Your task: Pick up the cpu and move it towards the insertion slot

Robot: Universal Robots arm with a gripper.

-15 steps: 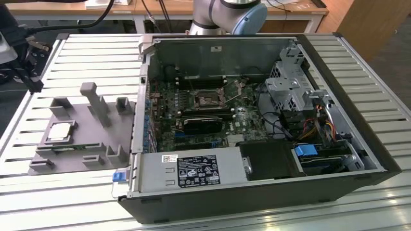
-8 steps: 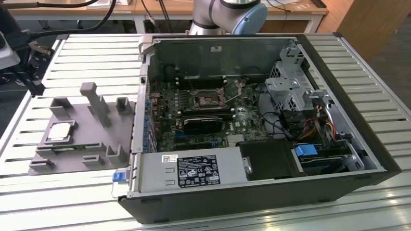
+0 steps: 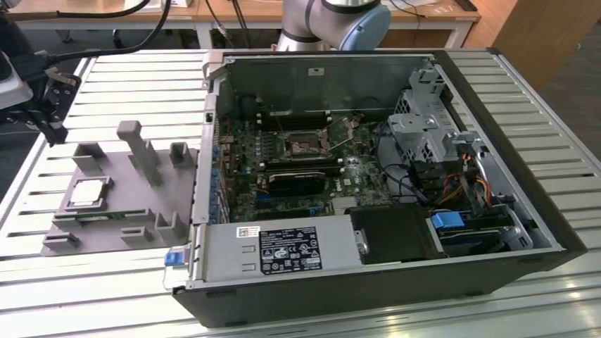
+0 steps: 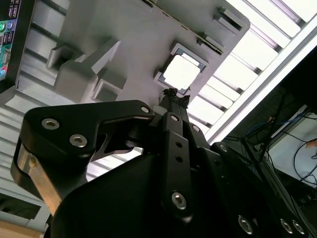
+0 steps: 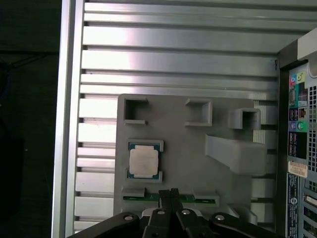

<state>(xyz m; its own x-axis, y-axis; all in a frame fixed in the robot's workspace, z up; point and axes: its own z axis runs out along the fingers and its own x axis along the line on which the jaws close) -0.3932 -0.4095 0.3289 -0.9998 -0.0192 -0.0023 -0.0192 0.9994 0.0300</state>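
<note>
Slatted table (image 5: 173, 64); cpu (image 5: 143, 162) on tray (image 5: 183, 166)

Label (image 3: 288, 249) print (seemingly text) unreadable

You have the cpu (image 3: 86, 192) lying flat, silvery-white metal top up, seated in a square recess of the grey fixture (image 3: 131, 201) at the exterior view's left, with a thin green edge showing round the lid in the first wrist view. The insertion slot (image 3: 302, 146) is a small square socket with a dark centre and a shiny metal frame. It sits flat on the motherboard (image 3: 244, 191) inside the open computer case (image 3: 376, 296), well apart from the cpu, towards the exterior view's right.
</note>
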